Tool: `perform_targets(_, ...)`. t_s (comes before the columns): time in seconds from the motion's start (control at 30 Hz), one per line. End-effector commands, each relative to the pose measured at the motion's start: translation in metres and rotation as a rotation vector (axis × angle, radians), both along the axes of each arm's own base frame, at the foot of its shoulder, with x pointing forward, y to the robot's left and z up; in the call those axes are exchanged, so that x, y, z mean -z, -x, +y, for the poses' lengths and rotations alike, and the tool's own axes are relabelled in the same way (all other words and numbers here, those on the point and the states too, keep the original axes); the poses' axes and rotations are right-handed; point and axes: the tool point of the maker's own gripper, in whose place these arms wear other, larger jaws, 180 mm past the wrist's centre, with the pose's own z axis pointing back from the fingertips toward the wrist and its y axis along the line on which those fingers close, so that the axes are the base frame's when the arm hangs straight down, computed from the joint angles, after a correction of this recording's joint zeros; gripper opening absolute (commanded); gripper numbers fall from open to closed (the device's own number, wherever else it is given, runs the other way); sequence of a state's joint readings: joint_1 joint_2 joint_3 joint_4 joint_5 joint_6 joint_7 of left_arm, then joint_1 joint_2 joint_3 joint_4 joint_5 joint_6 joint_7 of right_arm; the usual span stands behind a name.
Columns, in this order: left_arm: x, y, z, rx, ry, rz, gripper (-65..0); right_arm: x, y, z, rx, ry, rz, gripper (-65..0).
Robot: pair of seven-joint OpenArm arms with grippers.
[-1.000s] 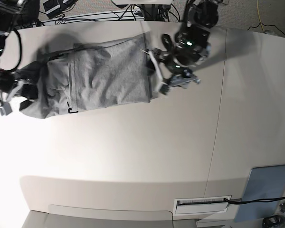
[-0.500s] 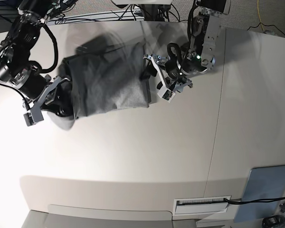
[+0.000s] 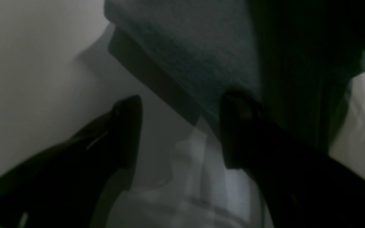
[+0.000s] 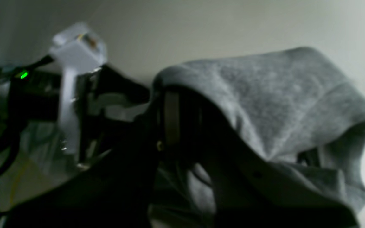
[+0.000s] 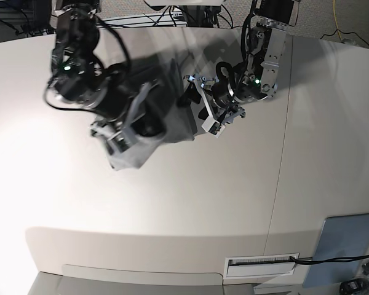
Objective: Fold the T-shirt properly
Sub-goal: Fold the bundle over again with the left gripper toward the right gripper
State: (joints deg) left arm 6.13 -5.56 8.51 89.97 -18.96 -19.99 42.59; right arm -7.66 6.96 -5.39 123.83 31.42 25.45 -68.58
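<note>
Base view gives us the T-shirt (image 5: 166, 117) bunched near the far edge of the table (image 5: 172, 203), roughly midway along it, between our two arms. Our right gripper (image 5: 126, 132) is clenched on a fold of the grey cloth and carries it raised over the rest of the garment; a flap hangs below the fingers toward the near side. From the right wrist camera we see the T-shirt (image 4: 265, 104) draped over the dark fingers (image 4: 169, 120), hiding most of them, with the pale tabletop behind it.

Our left gripper (image 5: 206, 104) sits just beside the shirt's other end, toward the far right of the pile. In the left wrist view its two dark fingers (image 3: 128, 126) are spread wide with bare table between them; the right-hand finger touches or nearly touches the edge of the T-shirt (image 3: 195, 50), but nothing is held between them. We cannot tell whether that finger lies on the cloth or just against it.

We see no containers on the table.

Our right arm reaches in from the far left corner, bent down over the cloth. Our left arm comes down from the far edge, wrist turned toward the shirt.
</note>
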Motion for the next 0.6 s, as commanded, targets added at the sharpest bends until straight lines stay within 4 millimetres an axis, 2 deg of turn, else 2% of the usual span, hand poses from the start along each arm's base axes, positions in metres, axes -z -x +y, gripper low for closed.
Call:
perform_targets(0.0, 0.002, 0.000, 0.004, -0.001, -0.027, 0.011, -27.5, -0.008, 0.000, 0.006, -0.017, -0.011, -0.036, -65.0)
perform_targets(0.07, 0.002, -0.001, 0.004, 0.000, -0.028, 0.010, -27.5, -0.002, 0.005, 0.013, -0.038, 0.014, -0.031, -65.0)
perform_targets(0.3, 0.003, 0.000, 0.004, 0.003, -0.034, 0.018, -27.5, -0.002, 0.009, 0.023, -0.119, 0.050, -0.082, -65.0)
perform_targets(0.33, 0.004, 0.001, 0.004, 0.005, -0.037, 0.024, -27.5, -0.003, 0.010, 0.025, -0.137, 0.050, -0.097, -60.5)
perform_targets(0.43, 0.004, 0.002, 0.005, 0.007, -0.040, 0.028, -27.5, -0.012, 0.009, 0.031, -0.163, 0.017, -0.145, -40.7)
perform_targets(0.5, 0.004, 0.002, 0.005, 0.006, -0.040, 0.028, -27.5, -0.018, 0.011, 0.037, -0.176, -0.032, -0.148, -36.1)
perform_targets(0.57, 0.004, 0.002, 0.005, 0.006, -0.041, 0.028, -27.5, -0.023, 0.016, 0.045, -0.202, -0.096, -0.134, -36.1)
